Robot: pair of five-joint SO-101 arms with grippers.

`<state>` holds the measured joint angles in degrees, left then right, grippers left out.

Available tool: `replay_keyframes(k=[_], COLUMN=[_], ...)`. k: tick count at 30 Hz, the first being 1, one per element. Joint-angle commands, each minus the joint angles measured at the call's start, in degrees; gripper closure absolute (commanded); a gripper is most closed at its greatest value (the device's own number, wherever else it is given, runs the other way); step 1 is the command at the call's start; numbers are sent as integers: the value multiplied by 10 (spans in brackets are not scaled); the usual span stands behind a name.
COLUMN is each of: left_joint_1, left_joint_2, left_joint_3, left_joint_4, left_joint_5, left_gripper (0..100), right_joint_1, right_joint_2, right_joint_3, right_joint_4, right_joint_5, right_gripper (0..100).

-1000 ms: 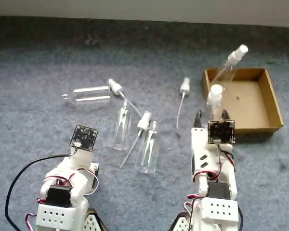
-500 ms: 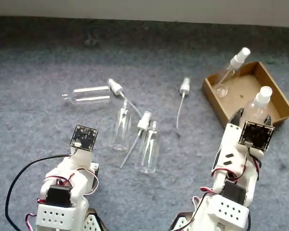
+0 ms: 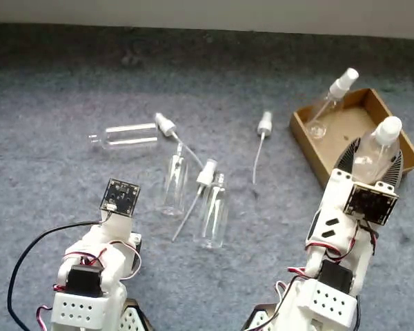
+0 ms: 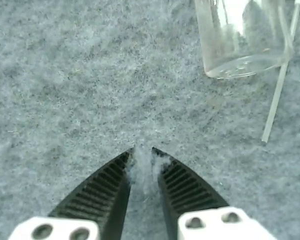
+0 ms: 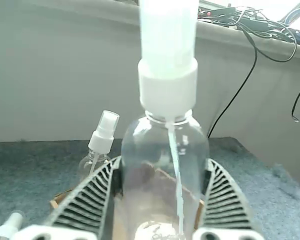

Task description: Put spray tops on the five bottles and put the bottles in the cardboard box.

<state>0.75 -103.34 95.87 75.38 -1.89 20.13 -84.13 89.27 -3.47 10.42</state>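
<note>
Right jaws clamp a capped bottle (image 5: pixel 165 150) above the cardboard box (image 3: pixel 341 124), where another capped bottle (image 3: pixel 328 107) already leans; left jaws, nearly closed and empty, sit over the worktop (image 3: pixel 69 83); three bare bottles (image 3: pixel 174 183) and three loose spray tops (image 3: pixel 264 124) remain.

Tool (image 5: pixel 161 166) gripping capped bottle (image 5: pixel 165 145), probably over box (image 5: pixel 60 202)

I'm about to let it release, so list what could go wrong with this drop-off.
The right hand holds its capped bottle close to the cardboard box's near wall; released here, it might catch the rim and tip out. The other capped bottle leans in the box's left side, so a swing that way could knock it over.
</note>
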Motion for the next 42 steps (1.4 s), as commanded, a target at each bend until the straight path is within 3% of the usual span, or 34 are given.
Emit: replay_keyframes(k=[1,12,19,22,33,42], left_joint_1=[11,11,11,11,11,11], left_joint_2=[-4,-4,-4,-4,-4,-4], left_joint_3=[12,12,12,12,12,13], left_joint_4=[2,2,2,2,2,2], left_joint_5=[-4,-4,-4,-4,-4,-4], left_gripper=[995,995,995,995,995,995], right_joint_1=[6,7,28,55,48,25], right_joint_2=[1,19,250,335,446,589], right_joint_3=[-43,-38,-141,-192,-243,-266], right_joint_4=[-22,-22,-80,-80,-88,-234], right_joint_5=[2,4,0,-36,-47,-48], right_gripper=[983,993,993,989,868,868])
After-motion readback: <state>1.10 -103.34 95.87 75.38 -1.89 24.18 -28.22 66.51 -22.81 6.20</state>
